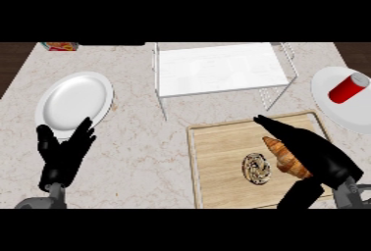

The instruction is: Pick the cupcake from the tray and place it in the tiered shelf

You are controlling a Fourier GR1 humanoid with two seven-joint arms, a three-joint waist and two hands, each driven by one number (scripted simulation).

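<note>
Right hand nearest, fingers straight, spread over wooden tray, partly covering croissant. Cupcake on tray, just left of croissant, untouched. Left hand open, resting low left on tabletop. Beyond: white plate, white tiered shelf, red can on right plate.

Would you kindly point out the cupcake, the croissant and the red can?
cupcake point(256, 169), head view, its swirled top.
croissant point(282, 153), head view, its ridged upper middle.
red can point(348, 88), head view, its side wall.
</note>
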